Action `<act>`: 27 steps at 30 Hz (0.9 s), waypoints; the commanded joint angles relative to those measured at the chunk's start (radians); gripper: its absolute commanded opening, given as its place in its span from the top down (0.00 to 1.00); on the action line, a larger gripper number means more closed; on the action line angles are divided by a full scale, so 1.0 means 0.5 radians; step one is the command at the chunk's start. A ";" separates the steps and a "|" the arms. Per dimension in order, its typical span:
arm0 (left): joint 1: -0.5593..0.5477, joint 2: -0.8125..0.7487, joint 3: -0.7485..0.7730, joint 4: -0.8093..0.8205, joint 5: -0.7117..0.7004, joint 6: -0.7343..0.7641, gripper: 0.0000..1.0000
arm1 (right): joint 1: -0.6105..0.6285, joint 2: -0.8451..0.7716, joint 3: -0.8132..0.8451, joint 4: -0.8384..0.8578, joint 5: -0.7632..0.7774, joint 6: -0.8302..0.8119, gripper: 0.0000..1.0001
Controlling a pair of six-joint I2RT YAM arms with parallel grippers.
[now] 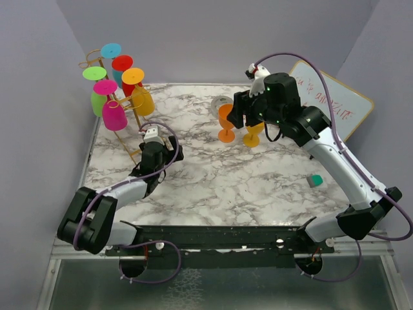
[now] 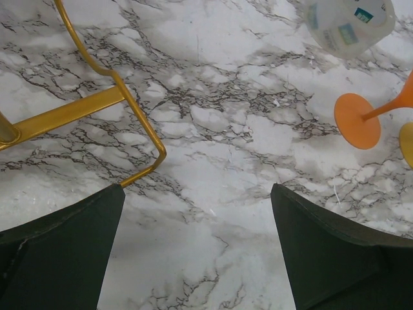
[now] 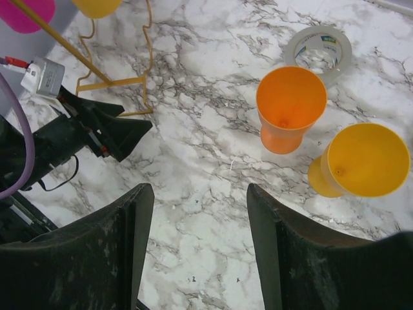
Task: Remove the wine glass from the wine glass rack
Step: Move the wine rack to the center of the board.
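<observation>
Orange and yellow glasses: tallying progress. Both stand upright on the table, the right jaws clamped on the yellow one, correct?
Not clamped. The right wrist view shows the right gripper with jaws apart over bare table, holding nothing; the orange glass and yellow glass stand upright.

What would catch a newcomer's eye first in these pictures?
The cluster of bright glasses, such as the pink wine glass, hanging upside down on the gold wine glass rack at the far left corner of the marble table. Next, the orange wine glass and yellow wine glass standing upright mid-table, close by the open right gripper.
</observation>
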 commanded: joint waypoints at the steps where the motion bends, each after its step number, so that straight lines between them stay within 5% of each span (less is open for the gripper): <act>1: -0.010 0.168 0.047 0.219 -0.051 0.065 0.04 | 0.010 -0.037 -0.033 -0.013 0.038 0.011 0.35; 18: -0.004 0.726 0.128 0.661 0.103 0.285 0.04 | 0.011 -0.079 -0.075 -0.099 0.153 -0.082 0.35; 27: 0.045 0.838 0.146 0.783 0.468 0.448 0.03 | 0.011 -0.098 -0.115 -0.128 0.170 -0.169 0.34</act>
